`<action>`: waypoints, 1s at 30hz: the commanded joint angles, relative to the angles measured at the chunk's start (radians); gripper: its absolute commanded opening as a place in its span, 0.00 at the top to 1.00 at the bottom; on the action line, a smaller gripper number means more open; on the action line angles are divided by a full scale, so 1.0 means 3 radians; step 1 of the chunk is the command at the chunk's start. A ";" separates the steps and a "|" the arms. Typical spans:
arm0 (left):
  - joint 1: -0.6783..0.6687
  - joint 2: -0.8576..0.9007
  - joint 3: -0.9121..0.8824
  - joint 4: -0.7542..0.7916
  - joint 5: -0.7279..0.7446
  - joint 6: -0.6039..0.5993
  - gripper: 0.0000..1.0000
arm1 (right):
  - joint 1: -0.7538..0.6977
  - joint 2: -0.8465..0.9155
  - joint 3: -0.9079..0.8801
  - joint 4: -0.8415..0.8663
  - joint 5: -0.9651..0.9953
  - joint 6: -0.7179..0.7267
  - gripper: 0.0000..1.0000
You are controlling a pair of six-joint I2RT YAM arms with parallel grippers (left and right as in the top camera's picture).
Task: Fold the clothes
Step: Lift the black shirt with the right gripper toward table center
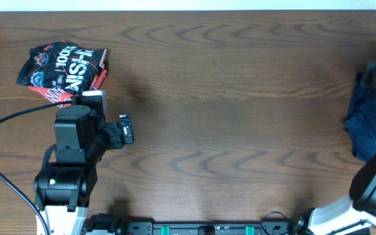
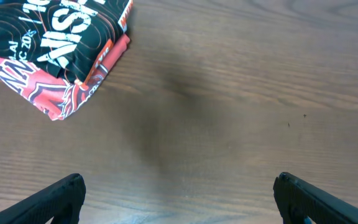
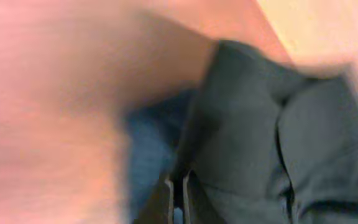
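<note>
A folded black, red and white printed garment (image 1: 62, 70) lies at the far left of the table; in the left wrist view its corner (image 2: 61, 43) is at the top left. My left gripper (image 1: 126, 128) is just right of and below it, open and empty over bare wood (image 2: 179, 199). A dark blue garment (image 1: 364, 127) is bunched at the table's right edge. My right gripper (image 1: 369, 77) is at its top end. In the blurred right wrist view the fingers (image 3: 178, 199) are nearly together, with the dark cloth (image 3: 260, 143) around them.
The wooden table (image 1: 240, 130) stretches between the two garments. The left arm's black cable (image 1: 5, 124) loops along the left edge. The arm bases stand at the front edge.
</note>
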 commanded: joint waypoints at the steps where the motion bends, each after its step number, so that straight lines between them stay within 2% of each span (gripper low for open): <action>1: 0.0017 -0.0005 0.0071 0.0038 0.0032 -0.0029 0.02 | 0.0547 -0.0397 0.0558 -0.0376 -0.1474 -0.0540 0.99; 3: 0.0017 -0.0005 0.0071 0.0038 0.0032 -0.0029 0.02 | 0.0926 -0.0472 0.0757 -0.0785 -0.1752 -0.0960 0.99; 5: 0.0017 -0.0005 0.0071 0.0034 0.0033 -0.0029 0.02 | 0.1316 -0.0505 0.0863 -0.1078 -0.1691 -0.1227 0.99; 10: 0.0017 -0.0005 0.0071 0.0036 0.0033 -0.0029 0.02 | 0.2051 -0.0435 0.0858 -0.1324 -0.1227 -0.1205 0.99; 15: 0.0017 -0.0005 0.0071 0.0036 0.0033 -0.0029 0.02 | 0.2434 -0.0251 0.0857 -0.1420 -0.1228 -0.1017 0.99; 26: 0.0017 -0.0005 0.0071 0.0038 0.0033 -0.0029 0.02 | 0.2885 -0.0062 0.0858 -0.1563 -0.1242 -0.1008 0.99; 30: 0.0017 -0.0005 0.0071 0.0051 0.0032 -0.0029 0.02 | 0.3019 -0.0074 0.0871 -0.1411 -0.1376 -0.1003 0.99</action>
